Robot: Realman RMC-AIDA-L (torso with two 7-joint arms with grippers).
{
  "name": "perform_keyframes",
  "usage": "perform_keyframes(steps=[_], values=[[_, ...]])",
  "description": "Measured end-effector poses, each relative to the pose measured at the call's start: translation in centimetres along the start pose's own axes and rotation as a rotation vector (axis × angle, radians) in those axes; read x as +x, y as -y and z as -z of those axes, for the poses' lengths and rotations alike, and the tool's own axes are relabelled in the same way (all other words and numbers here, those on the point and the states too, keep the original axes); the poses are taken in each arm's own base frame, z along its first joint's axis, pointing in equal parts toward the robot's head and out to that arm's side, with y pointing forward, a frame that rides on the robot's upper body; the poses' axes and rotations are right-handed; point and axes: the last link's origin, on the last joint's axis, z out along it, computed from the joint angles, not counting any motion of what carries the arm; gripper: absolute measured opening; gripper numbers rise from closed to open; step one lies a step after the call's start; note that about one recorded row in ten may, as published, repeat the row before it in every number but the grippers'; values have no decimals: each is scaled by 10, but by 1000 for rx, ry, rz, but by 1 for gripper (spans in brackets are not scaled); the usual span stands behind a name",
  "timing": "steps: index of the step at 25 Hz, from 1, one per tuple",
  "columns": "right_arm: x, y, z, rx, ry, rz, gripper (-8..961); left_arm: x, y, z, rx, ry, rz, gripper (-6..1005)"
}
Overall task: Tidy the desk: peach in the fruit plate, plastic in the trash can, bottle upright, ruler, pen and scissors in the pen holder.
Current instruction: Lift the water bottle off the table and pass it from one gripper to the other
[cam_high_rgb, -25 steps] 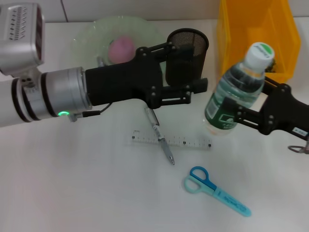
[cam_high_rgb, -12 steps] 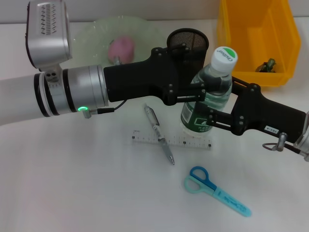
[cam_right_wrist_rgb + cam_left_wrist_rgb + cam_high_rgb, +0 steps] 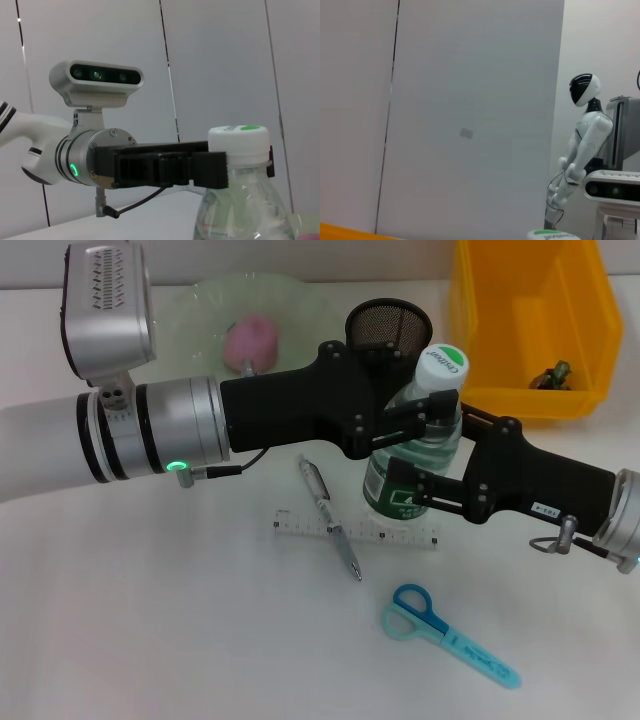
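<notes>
The bottle (image 3: 420,440) stands upright just in front of the pen holder (image 3: 389,332), above the ruler (image 3: 356,532). The right gripper (image 3: 425,480) has its jaws closed on the bottle's label; the left gripper (image 3: 420,418) has its jaws around its neck.

both arms (image 3: 300,420) likely block pen holder (image 3: 390,325) approach.

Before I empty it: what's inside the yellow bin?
In the yellow bin, one small dark crumpled item lies by the robot's-right wall. The front wall hides the nearest floor strip.
</notes>
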Motion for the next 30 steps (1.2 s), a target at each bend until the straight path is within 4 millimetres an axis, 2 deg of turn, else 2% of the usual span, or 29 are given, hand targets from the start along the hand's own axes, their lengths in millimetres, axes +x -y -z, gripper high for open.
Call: perform_keyframes(steps=[2,8,30], values=[[0,-1,-1,-3,1,-1,745,-1,0,0,1,0,7,584],[2,-2,-3,-3,-2,-4,742,-2,-2,0,-5,2,17,440],[6,-8,-4,-7,11,-17,733,-7,-6,5,17,-26,24,440]])
